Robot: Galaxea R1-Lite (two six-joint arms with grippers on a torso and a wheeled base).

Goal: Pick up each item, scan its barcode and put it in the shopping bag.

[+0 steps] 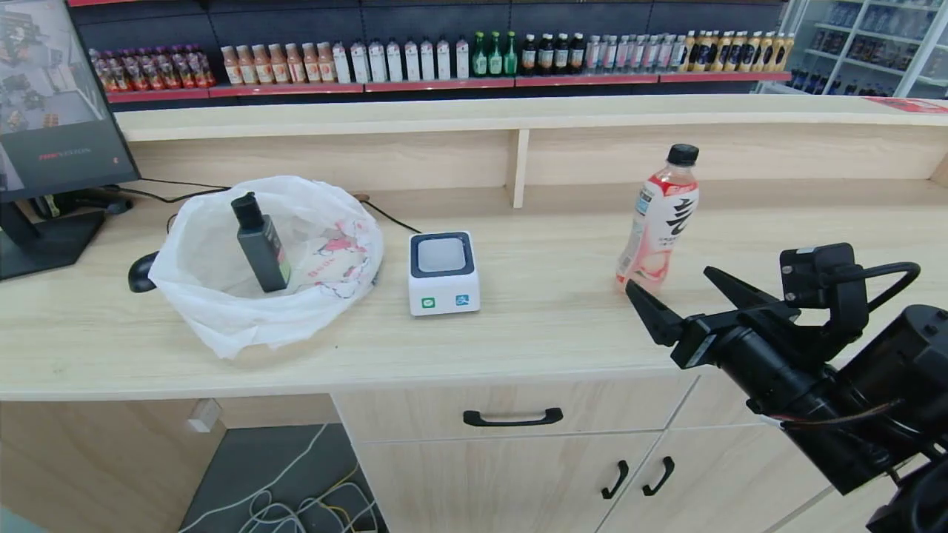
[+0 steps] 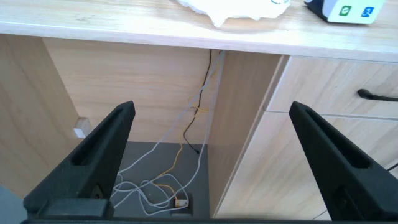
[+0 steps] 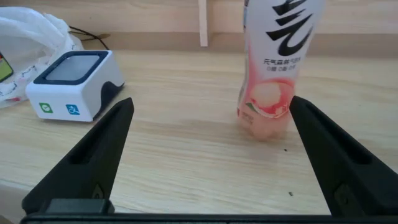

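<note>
The black fingers [image 3: 93,158] of the right gripper [image 1: 675,285] are standing spread wide and gripping nothing. They are hovering low over the pale wooden counter [image 1: 533,340]. Just ahead of their tips, and apart from them, the clear plastic bottle of pink drink with a black cap [image 1: 659,218] is standing on its base on the counter.

Further to the robot's left, the small white scanner box with a dark-framed grey window on top [image 1: 443,272] is sitting on the counter, with a black cable running away behind it. Beyond the scanner, the crumpled white plastic shopping bag [image 1: 215,303] is lying open. A dark grey bottle with a black cap [image 1: 261,244] is standing inside it, leaning slightly. A black computer mouse [image 1: 141,272] is peeking out beside the bag, near the foot of a dark monitor [image 1: 52,111].

The left gripper [image 2: 211,107] is hanging in front of the counter's edge, its fingers parted and empty. It is facing the open bay where loose cables [image 2: 168,180] are trailing to the floor.
</note>
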